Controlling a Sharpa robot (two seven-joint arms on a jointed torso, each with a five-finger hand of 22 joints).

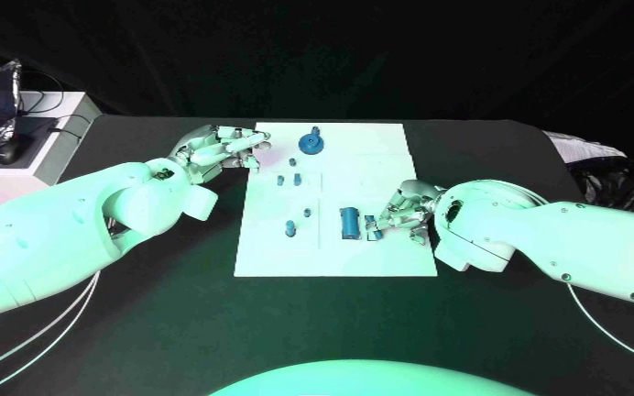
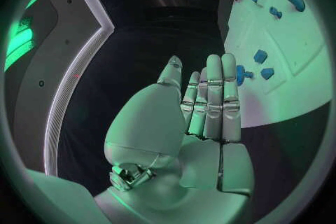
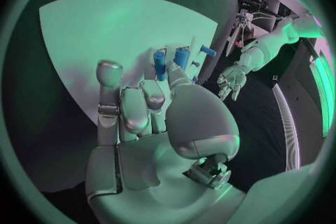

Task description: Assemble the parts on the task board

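Task board [image 1: 356,153]: laid flat mid-worktop [image 1: 158,323].
Left hand [image 1: 218,150]: at the board's far left edge, fingers [image 2: 213,95] straight, nothing held.
Right hand [image 1: 406,210]: fingers curled around a small blue part [image 1: 373,228].
Blue cylinder [image 1: 349,222]: lying just beside it.

The task board [image 1: 383,258] lies in the middle of the table [image 1: 158,323]. The left hand [image 1: 218,150] is at the board's far left edge. The right hand [image 1: 403,208] is over its right part, touching a small part [image 1: 373,228] beside a cylinder part [image 1: 349,222]. A round part [image 1: 311,145] stands near the far edge.
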